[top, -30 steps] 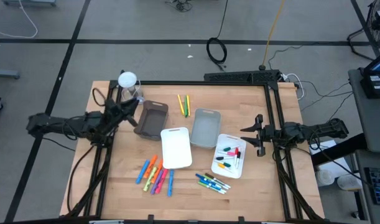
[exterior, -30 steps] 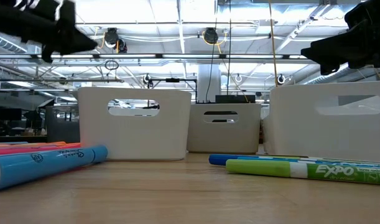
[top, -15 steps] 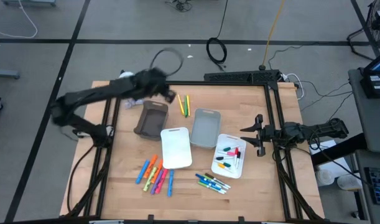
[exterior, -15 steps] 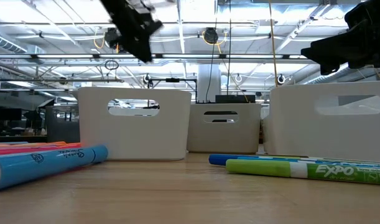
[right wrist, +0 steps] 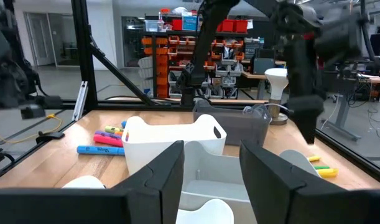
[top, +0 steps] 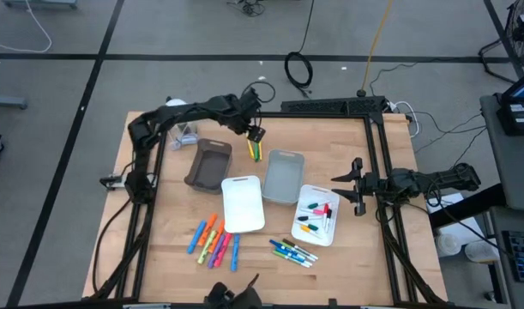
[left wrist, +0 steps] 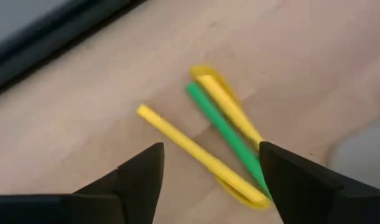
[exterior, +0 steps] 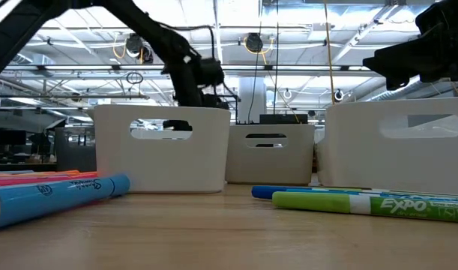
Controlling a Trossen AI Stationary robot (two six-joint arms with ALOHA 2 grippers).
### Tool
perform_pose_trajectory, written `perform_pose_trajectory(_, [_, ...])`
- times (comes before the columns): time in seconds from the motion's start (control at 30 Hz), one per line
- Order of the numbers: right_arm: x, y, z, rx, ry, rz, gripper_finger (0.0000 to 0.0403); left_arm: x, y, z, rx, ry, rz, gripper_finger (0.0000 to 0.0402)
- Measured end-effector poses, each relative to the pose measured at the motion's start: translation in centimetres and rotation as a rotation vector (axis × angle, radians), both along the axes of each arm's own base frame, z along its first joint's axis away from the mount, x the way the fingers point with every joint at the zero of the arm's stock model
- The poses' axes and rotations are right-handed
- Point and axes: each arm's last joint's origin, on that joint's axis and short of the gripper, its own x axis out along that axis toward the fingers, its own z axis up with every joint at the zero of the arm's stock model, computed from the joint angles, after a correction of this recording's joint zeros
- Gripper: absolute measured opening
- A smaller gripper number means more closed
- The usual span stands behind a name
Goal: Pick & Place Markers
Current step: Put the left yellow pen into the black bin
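Markers lie in several groups on the bench: nearest the front edge, an orange, pink and blue cluster at the left and a blue and green cluster at the right; a few more rest inside the white bin at the right. Farther back stand the deep white bin, the grey bin and the brown bin. At the far side, on bare wood between the brown and grey bins, lies the target group: two yellow markers and one green marker, the green one touching a yellow one along its length. The left tool hovers over this group with its jaws spread wide and nothing between them. To perform the pick well, select the yellow marker that lies apart from the other two, turn the wrist so the fingers straddle it across its width, centre on its middle, and descend until the tips are just above the wood before closing. Closing on the touching pair risks lifting two or flicking one away. The right tool waits at the right edge beside the white bin, partly open and empty.
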Motion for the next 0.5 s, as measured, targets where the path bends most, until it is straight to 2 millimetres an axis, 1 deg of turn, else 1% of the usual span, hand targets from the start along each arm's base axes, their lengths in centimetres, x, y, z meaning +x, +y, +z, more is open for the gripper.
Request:
perform_pose_trajectory(0.07, [0.0, 0.0, 0.0, 0.0, 0.0, 0.0, 0.0145, 0.2, 0.5, -1.0, -0.011, -0.001, 0.037, 0.027])
perform_pose_trajectory(0.13, [0.0, 0.0, 0.0, 0.0, 0.0, 0.0, 0.0143, 0.4, 0.9, -1.5, -0.013, -0.017, 0.054, 0.0271])
perform_pose_trajectory(0.23, [0.0, 0.0, 0.0, 0.0, 0.0, 0.0, 0.0142, 0.6, 0.8, -2.0, -0.018, -0.009, 0.051, 0.0271])
perform_pose_trajectory(0.5, [0.0, 0.0, 0.0, 0.0, 0.0, 0.0, 0.0144, 0.7, 0.9, -3.9, -0.036, 0.051, 0.061, 0.0271])
